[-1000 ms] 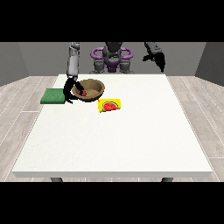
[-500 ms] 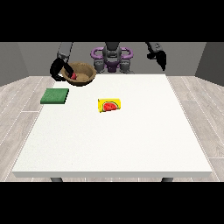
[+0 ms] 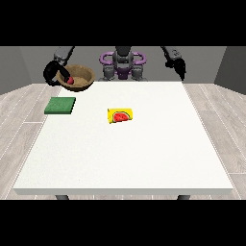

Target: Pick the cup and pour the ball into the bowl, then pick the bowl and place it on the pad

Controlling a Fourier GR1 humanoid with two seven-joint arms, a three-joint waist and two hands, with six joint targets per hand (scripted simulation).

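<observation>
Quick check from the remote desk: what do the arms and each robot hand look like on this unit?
Both arms are grey, segmented links coming off a grey torso with purple rings at the hips. The robot hand at the view's left is black, and so is the robot hand at the view's right. No cables, markings or sleeves can be made out from this view.

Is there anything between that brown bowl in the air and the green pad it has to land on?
Nothing visible. The brown wooden bowl, carried by the robot hand at the view's left, hangs above the flat green pad; the yellow watermelon card lies aside.
</observation>
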